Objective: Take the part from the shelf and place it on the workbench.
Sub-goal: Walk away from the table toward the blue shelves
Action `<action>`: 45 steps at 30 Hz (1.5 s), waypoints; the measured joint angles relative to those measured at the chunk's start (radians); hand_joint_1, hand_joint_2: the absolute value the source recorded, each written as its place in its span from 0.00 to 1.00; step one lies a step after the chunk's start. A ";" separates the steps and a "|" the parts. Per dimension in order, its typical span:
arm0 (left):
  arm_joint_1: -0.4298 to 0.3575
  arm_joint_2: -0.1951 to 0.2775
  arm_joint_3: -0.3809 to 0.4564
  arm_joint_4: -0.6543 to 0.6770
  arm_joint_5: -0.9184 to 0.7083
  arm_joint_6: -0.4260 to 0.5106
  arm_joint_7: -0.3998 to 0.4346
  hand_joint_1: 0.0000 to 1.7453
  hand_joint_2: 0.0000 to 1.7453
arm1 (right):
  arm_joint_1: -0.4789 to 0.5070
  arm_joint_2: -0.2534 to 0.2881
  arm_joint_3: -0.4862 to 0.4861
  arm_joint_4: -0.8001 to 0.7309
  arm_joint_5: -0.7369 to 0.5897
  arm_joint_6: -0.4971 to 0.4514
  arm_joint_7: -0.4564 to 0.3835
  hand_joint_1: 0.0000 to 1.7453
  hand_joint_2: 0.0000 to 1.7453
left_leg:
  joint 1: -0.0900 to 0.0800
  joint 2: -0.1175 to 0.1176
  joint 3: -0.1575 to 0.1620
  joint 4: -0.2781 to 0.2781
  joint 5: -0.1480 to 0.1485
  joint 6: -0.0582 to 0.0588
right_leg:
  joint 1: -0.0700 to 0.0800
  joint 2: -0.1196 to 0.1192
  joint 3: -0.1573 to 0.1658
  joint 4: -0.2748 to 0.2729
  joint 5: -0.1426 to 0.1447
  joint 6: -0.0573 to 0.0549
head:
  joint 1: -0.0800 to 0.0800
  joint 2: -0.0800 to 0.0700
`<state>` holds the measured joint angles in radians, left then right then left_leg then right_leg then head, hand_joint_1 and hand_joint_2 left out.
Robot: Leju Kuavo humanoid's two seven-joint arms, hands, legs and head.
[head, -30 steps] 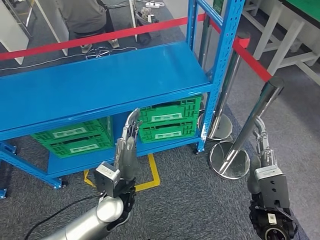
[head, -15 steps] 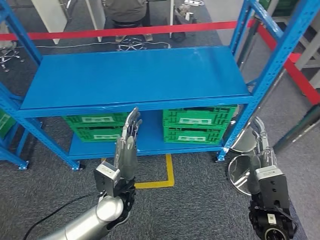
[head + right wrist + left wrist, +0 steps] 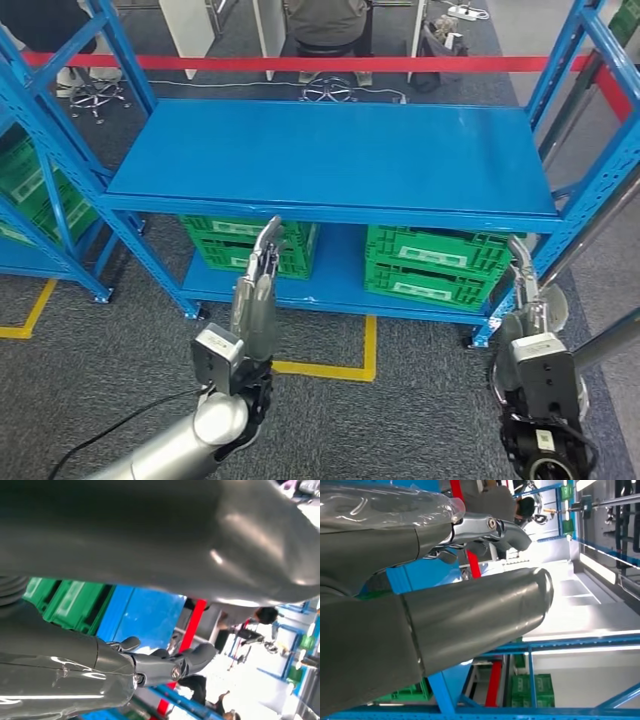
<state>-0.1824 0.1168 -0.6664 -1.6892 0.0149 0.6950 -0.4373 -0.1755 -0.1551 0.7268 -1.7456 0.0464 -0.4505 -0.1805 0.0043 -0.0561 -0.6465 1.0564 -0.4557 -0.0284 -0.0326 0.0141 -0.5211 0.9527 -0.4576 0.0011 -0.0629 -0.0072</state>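
Shelf (image 3: 332, 160): blue, top deck bare; lower deck carries green crates (image 3: 426, 262), contents not visible. Left robot hand (image 3: 255, 295) and right robot hand (image 3: 526, 285): fingers extended, holding nothing

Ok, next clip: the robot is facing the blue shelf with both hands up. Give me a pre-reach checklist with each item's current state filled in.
1. Left hand free of any load: ok, fingers extended and holding nothing.
2. Right hand free: ok, nothing in it in the right wrist view.
3. Blue shelf squarely ahead: ok, it spans the head view.
4. Part located: not ok, the upper deck is bare and no part can be made out.
5. Green crates on the lower level checked for the part: cannot tell, the deck above hides their insides.
6. Person kept apart from the reach: ok, seated beyond the red barrier tape.
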 joint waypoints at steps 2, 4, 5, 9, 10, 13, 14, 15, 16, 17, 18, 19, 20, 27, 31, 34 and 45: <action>0.000 0.000 0.000 0.000 0.000 0.000 0.001 0.00 0.00 | 0.002 0.000 0.000 0.000 0.000 0.001 0.000 0.00 0.00 | 0.002 0.040 -0.075 0.145 -0.060 -0.008 | 0.003 -0.026 -0.001 -0.001 -0.001 -0.005 | -0.008 0.000; 0.002 0.001 0.000 0.000 0.000 0.000 0.001 0.00 0.00 | 0.004 0.000 0.000 0.000 0.000 0.000 0.001 0.00 0.00 | 0.005 0.049 -0.104 0.195 -0.062 -0.011 | 0.005 -0.052 0.001 -0.001 -0.003 -0.006 | -0.010 0.000; 0.002 0.001 0.000 0.000 0.000 0.000 0.002 0.00 0.00 | 0.004 0.000 0.000 0.000 0.001 0.000 0.001 0.00 0.00 | 0.005 0.053 -0.085 0.157 -0.035 -0.009 | 0.005 -0.064 0.003 -0.001 -0.005 -0.005 | -0.012 0.000; -0.003 0.001 0.000 0.000 -0.002 0.000 0.008 0.00 0.00 | 0.002 0.000 -0.001 -0.001 0.004 0.000 0.003 0.00 0.00 | -0.008 0.117 0.049 -0.101 0.062 0.013 | 0.014 -0.102 0.014 -0.001 -0.017 0.008 | -0.021 0.000; -0.003 0.001 0.000 0.000 -0.002 0.000 0.010 0.00 0.00 | 0.002 0.000 -0.001 -0.001 0.005 0.000 0.004 0.00 0.00 | -0.012 0.120 0.055 -0.116 0.062 0.018 | 0.017 -0.110 0.016 -0.002 -0.020 0.013 | -0.019 0.000; -0.003 0.002 0.000 -0.001 -0.003 0.000 0.013 0.00 0.00 | 0.002 0.000 -0.002 -0.004 0.009 0.000 0.010 0.00 0.00 | -0.007 0.084 0.057 -0.122 0.064 0.034 | 0.015 -0.112 0.019 0.004 -0.035 0.027 | -0.011 0.000; -0.004 0.001 0.000 -0.002 -0.003 0.000 0.014 0.00 0.00 | 0.002 0.000 -0.002 -0.005 0.010 0.000 0.011 0.00 0.00 | -0.003 0.074 0.061 -0.125 0.065 0.039 | 0.013 -0.091 0.009 0.030 -0.054 0.031 | -0.007 0.000; -0.004 0.000 0.000 -0.002 -0.004 0.000 0.014 0.00 0.00 | 0.003 0.000 -0.003 -0.007 0.010 0.000 0.012 0.00 0.00 | 0.001 0.064 0.064 -0.127 0.065 0.044 | 0.012 -0.065 -0.014 0.081 -0.082 0.033 | -0.002 0.000; -0.005 -0.001 0.000 -0.003 -0.004 0.000 0.015 0.00 0.00 | 0.004 0.000 -0.003 -0.007 0.010 -0.001 0.013 0.00 0.00 | 0.001 0.053 0.065 -0.127 0.065 0.047 | 0.012 -0.041 -0.046 0.153 -0.115 0.034 | 0.004 0.000; -0.004 -0.002 0.000 -0.003 -0.004 0.000 0.015 0.00 0.00 | 0.006 0.000 -0.003 -0.007 0.010 -0.001 0.015 0.00 0.00 | 0.000 0.041 0.065 -0.127 0.064 0.050 | 0.013 -0.029 -0.084 0.229 -0.144 0.035 | 0.007 0.000; -0.002 -0.003 0.000 -0.003 -0.004 0.000 0.015 0.00 0.00 | 0.008 0.000 -0.003 -0.007 0.010 -0.001 0.017 0.00 0.00 | 0.000 0.027 0.066 -0.127 0.064 0.050 | 0.013 -0.023 -0.116 0.287 -0.158 0.036 | 0.009 0.000; 0.000 -0.003 0.000 -0.003 -0.003 0.000 0.015 0.00 0.00 | 0.010 0.000 -0.002 -0.007 0.010 -0.001 0.018 0.00 0.00 | -0.001 0.013 0.067 -0.126 0.064 0.051 | 0.013 -0.020 -0.131 0.307 -0.152 0.036 | 0.010 0.000; 0.001 -0.003 0.000 -0.003 -0.002 0.000 0.015 0.00 0.00 | 0.011 0.000 -0.003 -0.007 0.011 -0.001 0.019 0.00 0.00 | -0.002 -0.002 0.069 -0.126 0.063 0.050 | 0.013 -0.018 -0.126 0.284 -0.125 0.034 | 0.010 0.000; 0.007 -0.006 0.000 -0.003 0.004 0.000 0.011 0.00 0.00 | 0.011 0.000 -0.003 -0.009 0.012 -0.006 0.025 0.00 0.00 | 0.000 -0.068 0.063 -0.117 0.062 0.023 | 0.010 0.044 -0.011 0.009 0.001 0.008 | 0.013 0.000; 0.007 -0.005 0.000 -0.004 0.004 0.000 0.008 0.00 0.00 | 0.012 0.000 -0.003 -0.009 0.008 -0.008 0.025 0.00 0.00 | -0.001 0.018 -0.008 0.028 -0.018 0.003 | 0.006 0.018 -0.001 -0.002 0.010 -0.010 | -0.002 0.000; 0.009 -0.005 0.000 -0.005 0.005 0.000 0.007 0.00 0.00 | 0.015 0.000 -0.003 -0.009 0.000 -0.008 0.024 0.00 0.00 | 0.005 0.047 -0.096 0.193 -0.073 -0.006 | 0.007 0.000 -0.004 -0.002 0.009 -0.012 | -0.009 0.000; 0.013 -0.004 0.000 -0.008 -0.007 0.000 0.004 0.00 0.00 | 0.016 0.000 -0.003 -0.009 0.000 -0.008 0.022 0.00 0.00 | -0.001 0.050 0.066 -0.124 0.059 0.010 | 0.016 -0.017 0.007 -0.002 -0.008 -0.006 | -0.001 0.000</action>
<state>-0.1689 0.1129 -0.6664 -1.6972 0.0080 0.6950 -0.4333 -0.1591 -0.1549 0.7240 -1.7544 0.0463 -0.4585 -0.1582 0.0038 -0.0057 -0.5807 0.9323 -0.3963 -0.0185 -0.0164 -0.0024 -0.5139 0.9506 -0.4659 -0.0049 -0.0640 -0.0072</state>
